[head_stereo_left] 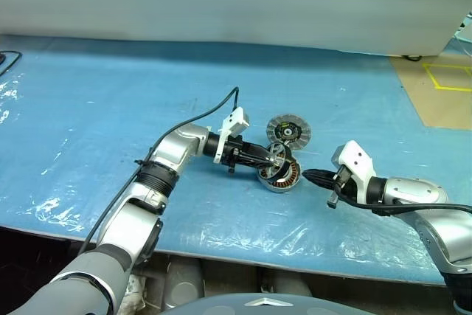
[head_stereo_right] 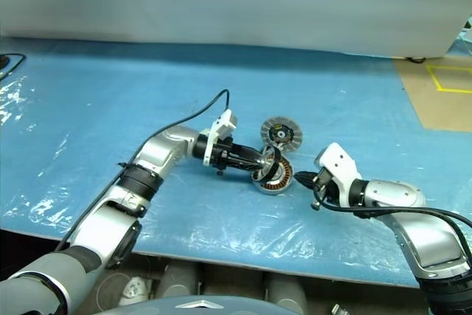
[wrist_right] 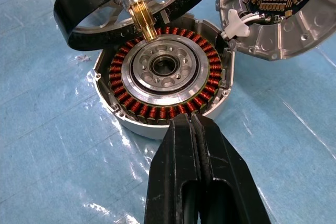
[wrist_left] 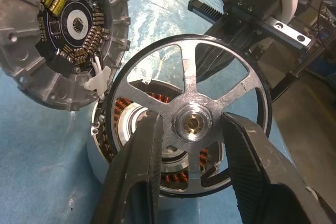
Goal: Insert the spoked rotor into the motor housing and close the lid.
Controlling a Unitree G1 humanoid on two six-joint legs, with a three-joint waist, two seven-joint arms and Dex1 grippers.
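Observation:
My left gripper (wrist_left: pixel 191 129) is shut on the spoked rotor (wrist_left: pixel 190 77), its two fingers clamped on either side of the central hub. The rotor hangs tilted just above the motor housing (wrist_right: pixel 165 72), its brass shaft pointing at the housing's dark centre inside the copper windings. The lid (head_stereo_left: pixel 288 132) lies open-side up right behind the housing, joined to it by a white connector. My right gripper (wrist_right: pixel 191 121) is shut with nothing in it, its tip at the housing's right-hand outer wall; I cannot tell whether it touches.
Everything sits on a blue table (head_stereo_left: pixel 110 101) under crinkled clear film. A black cable (head_stereo_left: pixel 199 116) arcs over the left forearm. A tan board with yellow tape (head_stereo_left: pixel 442 86) lies at the far right. The table's front edge runs close below both arms.

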